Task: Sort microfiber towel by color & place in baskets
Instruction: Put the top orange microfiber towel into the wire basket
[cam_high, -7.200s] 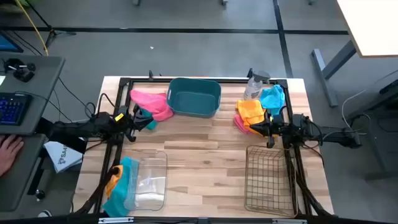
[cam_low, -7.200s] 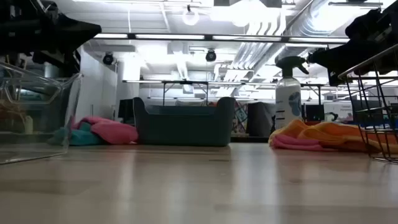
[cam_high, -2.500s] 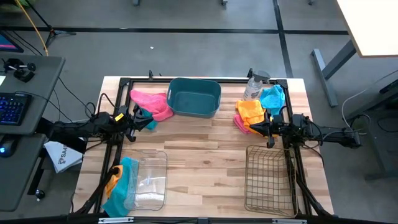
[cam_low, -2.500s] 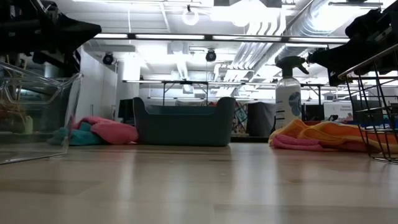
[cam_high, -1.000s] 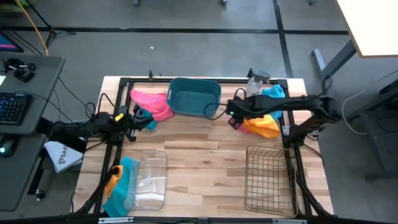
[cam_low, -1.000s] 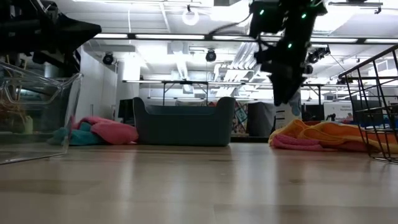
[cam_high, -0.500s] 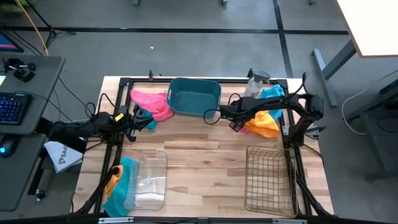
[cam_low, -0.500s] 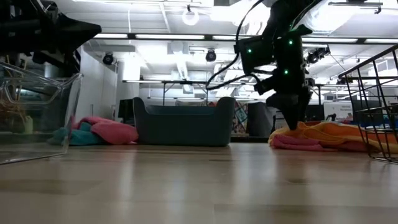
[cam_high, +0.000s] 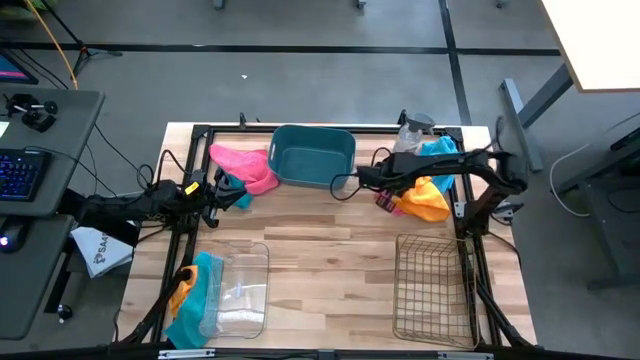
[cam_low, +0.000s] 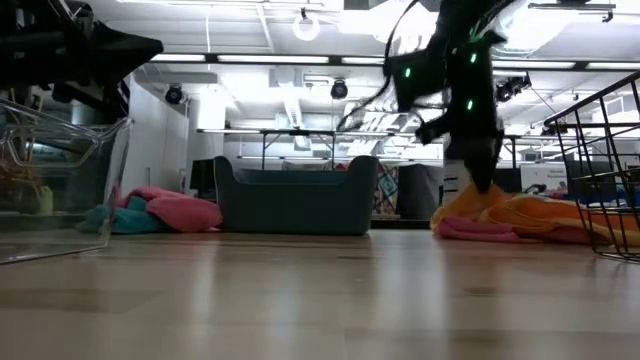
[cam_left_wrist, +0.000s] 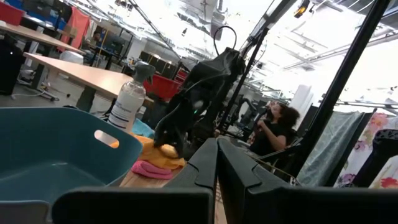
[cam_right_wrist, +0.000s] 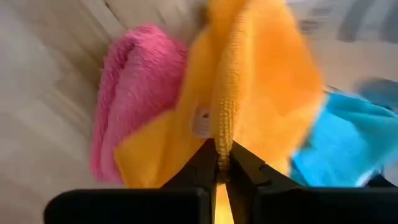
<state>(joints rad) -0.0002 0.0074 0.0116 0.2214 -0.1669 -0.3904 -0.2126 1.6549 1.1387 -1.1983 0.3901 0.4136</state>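
Observation:
My right gripper (cam_right_wrist: 219, 163) is shut on the orange towel (cam_high: 420, 195), which lies in a pile at the table's far right with a pink towel (cam_right_wrist: 134, 87) and a blue towel (cam_right_wrist: 336, 140). The low view shows this gripper (cam_low: 480, 190) coming down on the pile. My left gripper (cam_left_wrist: 217, 165) is shut and waits at the table's left (cam_high: 213, 190), beside a pink towel (cam_high: 245, 168). The teal tub (cam_high: 313, 155) stands at the far middle, the clear bin (cam_high: 240, 290) near left, the wire basket (cam_high: 432, 288) near right. My right gripper pinches a raised fold of the orange towel (cam_right_wrist: 225, 118) between its two fingers, coming from above and pointing down. The fold runs as a ridge away from the fingertips. The rest of the towel (cam_low: 540, 215) lies on the table, partly over the pink towel.
A clear spray bottle (cam_high: 410, 135) stands just behind the towel pile. Teal and orange towels (cam_high: 195, 290) lie beside the clear bin. A person (cam_left_wrist: 273, 127) shows in the room beyond the table. Bare wood lies in the table's middle (cam_high: 320, 240).
My right gripper has come down from above the pile onto the orange towel and now stands at its near-left edge. The left arm has kept still.

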